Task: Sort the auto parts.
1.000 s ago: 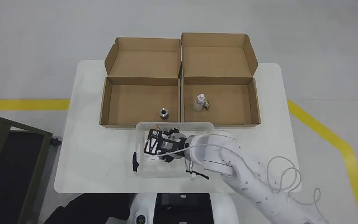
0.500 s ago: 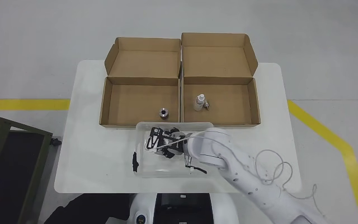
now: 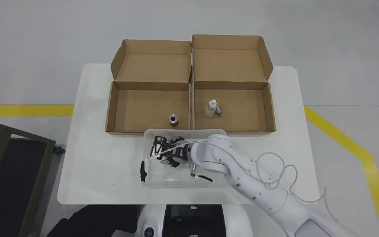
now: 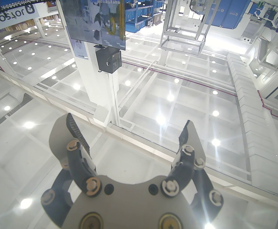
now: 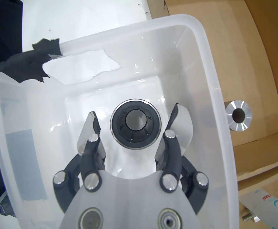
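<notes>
While your right pincer [image 5: 135,111] hangs spread wide inside the clear bin [image 5: 134,23] at the desk's [image 3: 100,118] near edge, you are at the pick-up step: its fingers [image 5: 182,122] flank the round black bushing [image 5: 135,128] on the bin floor, apart from it. Next, close squarely on its metal rim.

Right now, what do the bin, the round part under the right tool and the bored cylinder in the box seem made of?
Bin: translucent plastic, glossy; the table shows through its walls.
Round part: likely a metal outer ring around black plastic or rubber; shiny rim, matte ribbed centre.
Cylinder: bare metal, maybe aluminium or steel; bright machined face.
</notes>
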Tool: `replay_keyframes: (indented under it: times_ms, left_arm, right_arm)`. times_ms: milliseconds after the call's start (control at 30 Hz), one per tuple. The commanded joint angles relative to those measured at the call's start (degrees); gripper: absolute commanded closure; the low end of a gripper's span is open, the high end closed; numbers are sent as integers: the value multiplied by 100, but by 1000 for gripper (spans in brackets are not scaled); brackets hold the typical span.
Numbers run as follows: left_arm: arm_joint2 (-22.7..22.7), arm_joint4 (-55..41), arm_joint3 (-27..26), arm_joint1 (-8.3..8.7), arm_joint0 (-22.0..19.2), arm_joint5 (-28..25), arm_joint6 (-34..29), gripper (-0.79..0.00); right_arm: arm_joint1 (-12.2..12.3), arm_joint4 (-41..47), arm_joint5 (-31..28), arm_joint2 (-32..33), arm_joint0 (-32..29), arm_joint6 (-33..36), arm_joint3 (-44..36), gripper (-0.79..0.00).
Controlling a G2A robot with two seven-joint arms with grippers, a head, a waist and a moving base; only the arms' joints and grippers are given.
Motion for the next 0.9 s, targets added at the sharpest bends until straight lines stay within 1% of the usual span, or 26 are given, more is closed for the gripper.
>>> replay_keyframes:
  times_ms: [0, 100, 167, 233, 267, 300, 633, 867]
  left_arm:
    - [0, 0, 0, 0, 0, 0, 0, -785]
    - [0, 0, 0, 0, 0, 0, 0, -785]
    - [0, 0, 0, 0, 0, 0, 0, -785]
    - [0, 0, 0, 0, 0, 0, 0, -785]
    - [0, 0, 0, 0, 0, 0, 0, -785]
    - [0, 0, 0, 0, 0, 0, 0, -785]
    - [0, 0, 0, 0, 0, 0, 0, -785]
    - [0, 0, 0, 0, 0, 0, 0, -785]
  right_arm:
    - [-10, -27, 20, 0, 18, 13, 13, -409]
    - [-18, -28, 11, 15, 28, 20, 40, -351]
    - [-23, -4, -51, 9, 25, 22, 44, -274]
    - [-25, 39, -130, 9, 22, 48, 45, -175]
    - [-26, 65, -148, 12, 9, 48, 27, -74]
    - [-24, 110, -178, 26, -9, 29, 7, 0]
    - [84, 357, -463, 318, -289, 22, -433, 0]
    - [221, 790, -723, 764, -588, -78, -814, 0]
